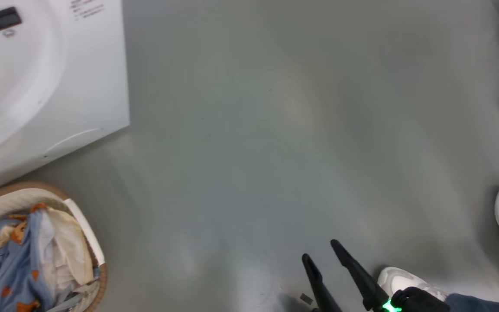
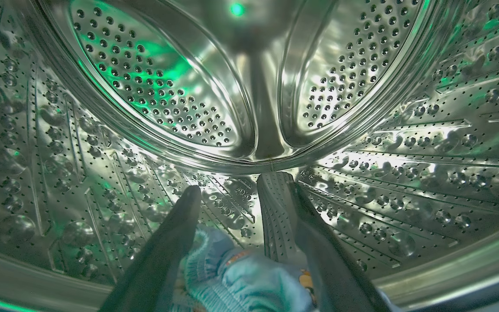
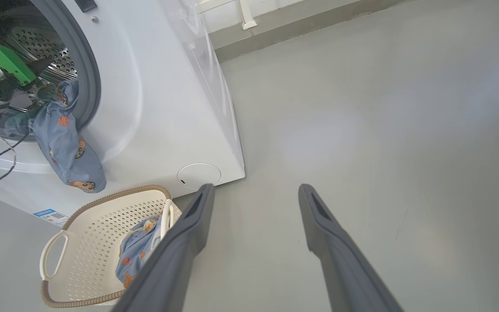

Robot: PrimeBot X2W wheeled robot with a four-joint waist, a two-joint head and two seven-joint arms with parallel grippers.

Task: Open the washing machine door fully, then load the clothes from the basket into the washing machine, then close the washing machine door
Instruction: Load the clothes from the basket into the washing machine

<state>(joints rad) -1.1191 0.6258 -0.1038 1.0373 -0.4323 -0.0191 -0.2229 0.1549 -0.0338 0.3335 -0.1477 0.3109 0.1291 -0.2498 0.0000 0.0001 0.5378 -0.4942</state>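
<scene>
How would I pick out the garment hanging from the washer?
Start at the big white washing machine. From its round drum opening, a light blue garment with orange-brown patches droops down the front. Unlike the similar clothes in the basket below, it dangles outside.

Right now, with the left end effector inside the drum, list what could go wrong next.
1. A blue garment hangs out over the grey gasket; it may slide to the floor or get pinched on closing.
2. In the drum, blue cloth lies between the open left end effector's fingers; withdrawing could drag it back out.
3. A person's shoe sits close to the right end effector; a swing might hit it.
</scene>
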